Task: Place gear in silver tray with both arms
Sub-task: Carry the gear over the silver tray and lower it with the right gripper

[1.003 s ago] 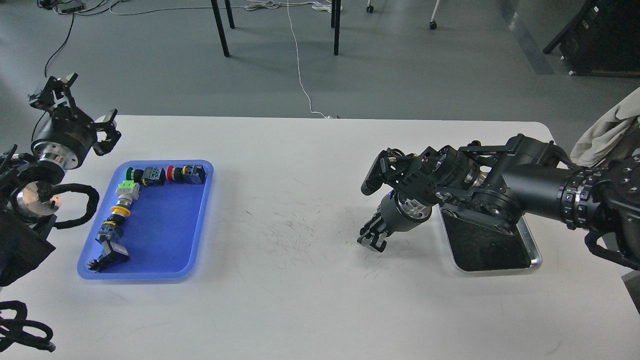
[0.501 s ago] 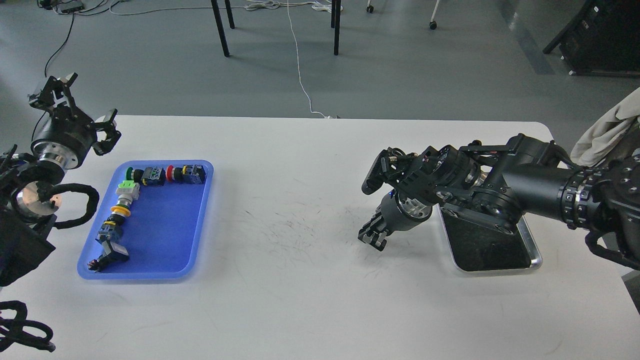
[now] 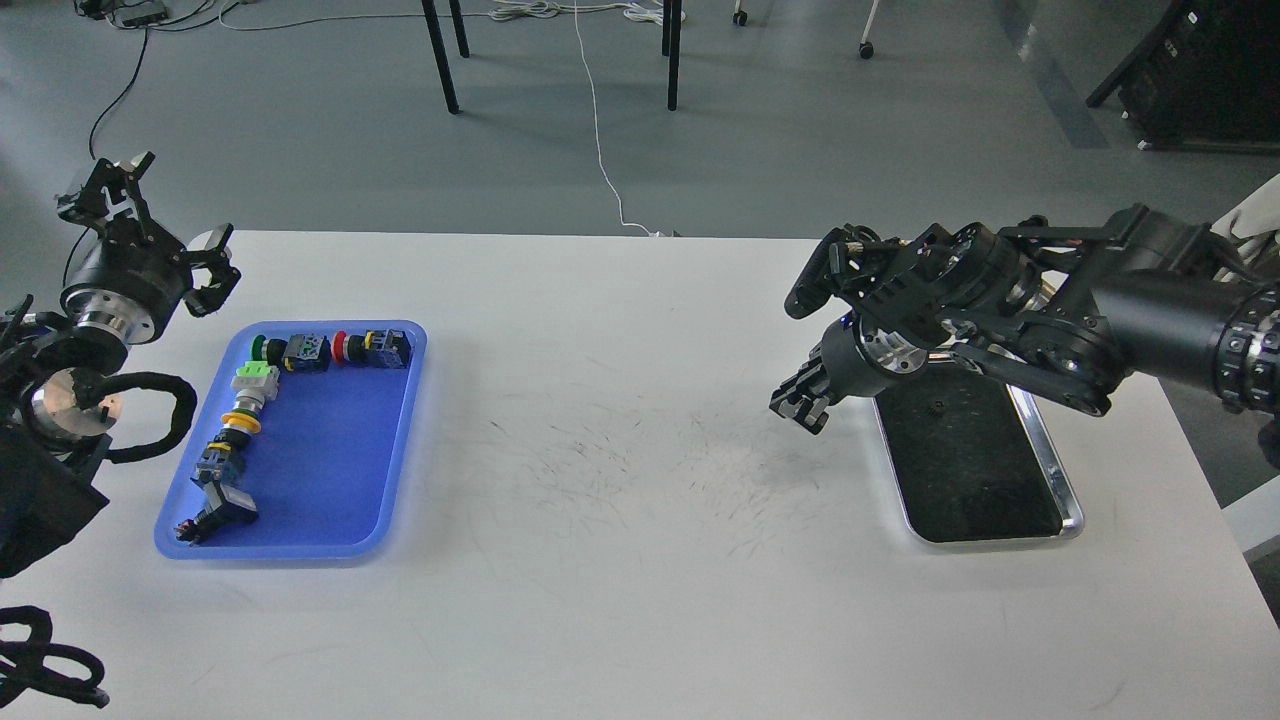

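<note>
The silver tray point(image 3: 1072, 505) lies at the right of the white table, its dark bottom mostly bare. A tiny dark speck point(image 3: 938, 406) sits in its far half; I cannot tell whether it is the gear. My right gripper point(image 3: 800, 402) points down and left, held above the table just left of the tray's far-left corner. Its dark fingers cannot be told apart, and nothing shows in them. My left gripper point(image 3: 168, 218) is raised at the far left edge of the table, beyond the blue tray. Its fingers are spread wide and it is empty.
A blue plastic tray point(image 3: 330, 460) at the left holds several push-button and switch parts point(image 3: 250, 385) in an L-shaped row. The table's middle point(image 3: 620, 470) is scuffed. Chair legs and cables are on the floor beyond the table.
My right arm has lifted and swung right and away, uncovering most of the silver tray; its gripper rose from the table. The left arm barely moved.
</note>
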You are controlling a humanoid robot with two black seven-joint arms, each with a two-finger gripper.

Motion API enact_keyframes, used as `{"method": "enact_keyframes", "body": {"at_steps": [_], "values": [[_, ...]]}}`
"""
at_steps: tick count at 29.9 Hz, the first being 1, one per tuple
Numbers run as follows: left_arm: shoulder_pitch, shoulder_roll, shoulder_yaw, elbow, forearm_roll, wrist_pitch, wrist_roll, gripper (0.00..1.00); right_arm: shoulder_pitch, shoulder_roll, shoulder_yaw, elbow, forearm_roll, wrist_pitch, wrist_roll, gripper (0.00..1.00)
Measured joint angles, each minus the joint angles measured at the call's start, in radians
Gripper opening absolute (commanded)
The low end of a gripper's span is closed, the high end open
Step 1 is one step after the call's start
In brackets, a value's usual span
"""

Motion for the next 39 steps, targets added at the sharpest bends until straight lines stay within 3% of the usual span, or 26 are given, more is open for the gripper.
{"method": "enact_keyframes", "body": {"at_steps": [14,36,39], "values": [[0.019,-0.011,0.001,0.000,0.000,0.000,0.000,0.98,0.004,-0.275,-0.048,0.188,-0.005,0.006,0.000,0.01],[0.029,-0.004,0.001,-0.003,0.000,0.000,0.000,0.98,-0.054,-0.332,-0.149,0.182,-0.012,-0.025,0.000,0.02],[0.029,-0.004,0.001,-0.003,0.000,0.000,0.000,0.98,-0.054,-0.328,-0.146,0.176,-0.012,-0.026,0.000,0.10]]}}
